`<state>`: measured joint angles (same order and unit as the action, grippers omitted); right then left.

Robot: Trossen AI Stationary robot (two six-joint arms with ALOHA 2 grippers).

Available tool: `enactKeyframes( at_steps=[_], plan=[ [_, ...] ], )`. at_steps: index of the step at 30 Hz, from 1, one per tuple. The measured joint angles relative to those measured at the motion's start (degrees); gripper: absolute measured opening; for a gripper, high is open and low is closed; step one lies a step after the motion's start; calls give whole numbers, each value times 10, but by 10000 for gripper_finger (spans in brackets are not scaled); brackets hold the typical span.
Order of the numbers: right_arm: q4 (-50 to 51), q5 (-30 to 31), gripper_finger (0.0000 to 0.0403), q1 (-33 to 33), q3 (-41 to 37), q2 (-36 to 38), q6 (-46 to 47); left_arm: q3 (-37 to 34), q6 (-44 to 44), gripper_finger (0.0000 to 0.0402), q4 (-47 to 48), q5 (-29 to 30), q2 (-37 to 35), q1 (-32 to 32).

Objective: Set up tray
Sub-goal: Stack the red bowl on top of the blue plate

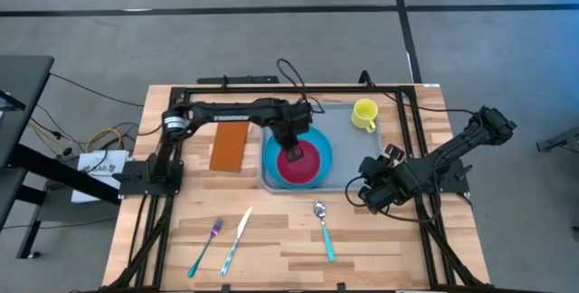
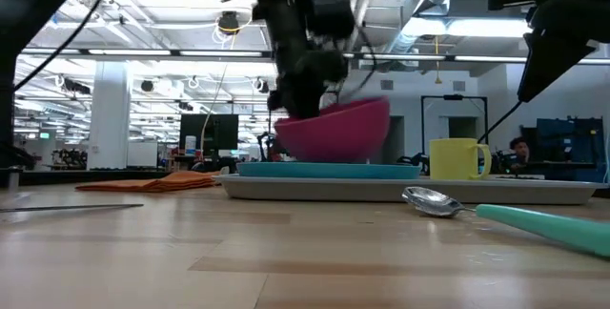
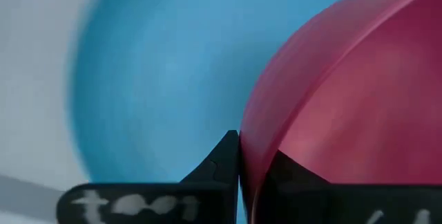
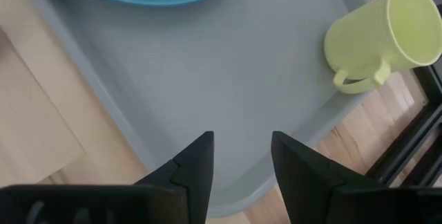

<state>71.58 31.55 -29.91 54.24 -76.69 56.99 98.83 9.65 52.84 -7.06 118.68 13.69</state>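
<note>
A: On the table's far middle sits the tray (image 1: pixel 348 148), pale grey-blue, lying flat with its rim raised. Blue plate (image 1: pixel 271 157) on its left half, yellow mug (image 1: pixel 365 114) at the far right corner.

B: Left gripper (image 1: pixel 291 151)?

A: Over the plate, jaws pinched on the rim of the pink bowl (image 1: pixel 303 165). Low view shows the bowl tilted, just above the plate, not clearly seated. Left wrist view: one finger outside the wall, one inside.

B: Right gripper (image 1: pixel 371 193)?

A: Near the tray's front right corner, off the tray, jaws apart a moderate gap, holding nothing. Right wrist view looks past the fingers (image 4: pixel 193 158) at bare tray floor.

B: How does the tray handle?

A: Judging by looks: rigid plastic, light on its own, smooth so probably slippery. It may slide on the wood if nudged. Loaded, it likely flexes if lifted by one edge.

B: Where to grab?

A: The rim, at a long side or corner, jaws straddling the lip. The floor is too flat to pinch. Bowl looks hard, light plastic too; rim pinch suits it.

B: Rest of the table?

A: Napkin (image 1: pixel 230 146) left of the tray. Fork (image 1: pixel 207 243), knife (image 1: pixel 237 237), spoon (image 1: pixel 324 230) along the near edge, the spoon's bowl close to the tray.
</note>
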Motion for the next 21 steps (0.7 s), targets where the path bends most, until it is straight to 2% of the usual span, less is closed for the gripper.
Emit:
enactKeyframes(
  at_steps=[3, 11, 21],
  plan=[
    [2, 0, 138, 0, 0, 0, -3, 0, -6, 0, 17, -26, 16, 6],
    [4, 2, 137, 0, 0, 0, -4, 1, -25, 11, 20, 12, 24, 14],
    [2, 2, 137, 0, 0, 0, -4, 1, -31, 49, 26, 70, 24, 15]
  ],
)
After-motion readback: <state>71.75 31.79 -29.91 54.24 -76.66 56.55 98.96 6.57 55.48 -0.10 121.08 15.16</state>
